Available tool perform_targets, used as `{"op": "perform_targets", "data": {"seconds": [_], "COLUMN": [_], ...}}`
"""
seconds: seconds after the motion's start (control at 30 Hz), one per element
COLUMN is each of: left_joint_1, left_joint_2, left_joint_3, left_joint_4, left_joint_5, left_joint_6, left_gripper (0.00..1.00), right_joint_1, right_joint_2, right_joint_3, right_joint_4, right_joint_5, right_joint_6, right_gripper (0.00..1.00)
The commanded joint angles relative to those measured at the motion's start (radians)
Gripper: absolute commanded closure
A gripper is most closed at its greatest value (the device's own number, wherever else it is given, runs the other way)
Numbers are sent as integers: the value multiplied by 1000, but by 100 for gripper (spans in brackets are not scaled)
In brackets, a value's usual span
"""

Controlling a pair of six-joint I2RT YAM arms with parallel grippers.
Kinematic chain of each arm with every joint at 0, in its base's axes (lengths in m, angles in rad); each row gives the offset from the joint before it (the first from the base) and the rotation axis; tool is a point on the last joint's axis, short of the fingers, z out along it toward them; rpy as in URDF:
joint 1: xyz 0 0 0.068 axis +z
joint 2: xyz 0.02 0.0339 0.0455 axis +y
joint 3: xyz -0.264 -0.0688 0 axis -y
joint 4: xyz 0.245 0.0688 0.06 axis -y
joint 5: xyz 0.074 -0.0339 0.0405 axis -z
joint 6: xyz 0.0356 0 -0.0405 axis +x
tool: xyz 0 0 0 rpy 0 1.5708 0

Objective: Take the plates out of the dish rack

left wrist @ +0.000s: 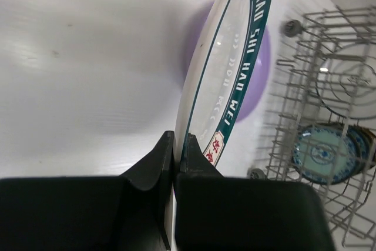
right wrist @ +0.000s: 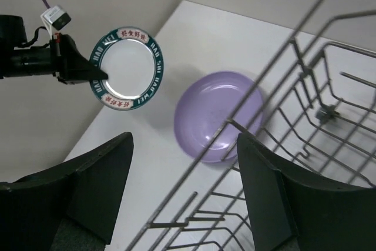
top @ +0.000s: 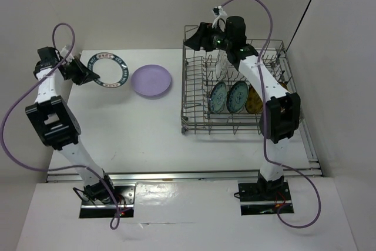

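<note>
White table; left claw clamped on rim of white plate, lavender plate lying just beyond. Right claw apart over rack corner, teal plates slotted behind it, toward its base. Plates probably stiff, glazed, slippery, breakable: pinch rim squarely, lift straight off tines

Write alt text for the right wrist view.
The left gripper pinches the rim of a white plate with a dark green lettered border at upper left. A lavender plate lies flat on the table at centre, behind wires of the dish rack; the right gripper, open, frames the bottom.
</note>
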Motion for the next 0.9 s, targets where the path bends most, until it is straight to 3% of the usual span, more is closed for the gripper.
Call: {"op": "perform_targets", "data": {"seconds": [0.0, 0.27, 0.5, 0.57, 0.6, 0.7, 0.87], "left_joint_1": [9, 9, 9, 9, 9, 18, 18], "left_joint_2": [139, 357, 470, 479, 480, 470, 461], "left_joint_3": [100, 187, 238, 238, 238, 204, 184], "left_joint_4": [27, 17, 16, 7, 7, -3, -12], "left_joint_5": [-4, -55, -64, -80, -93, -151, -163], "left_joint_6": [-34, -25, -25, -16, -16, -16, -16], "left_gripper": [100, 100, 100, 94, 83, 66, 52], "right_joint_1": [-31, -52, -52, -52, -52, -52, -52], "right_joint_2": [-91, -50, 50, 59, 70, 105, 133], "right_joint_3": [5, 82, 172, 163, 154, 145, 136], "right_joint_4": [-88, -306, -423, -423, -432, -432, -432], "right_joint_5": [102, 631, 825, 825, 813, 803, 854], "right_joint_6": [-64, -163, -197, -207, -207, -207, -207], "right_gripper": [21, 21, 19, 18, 18, 18, 18]}}
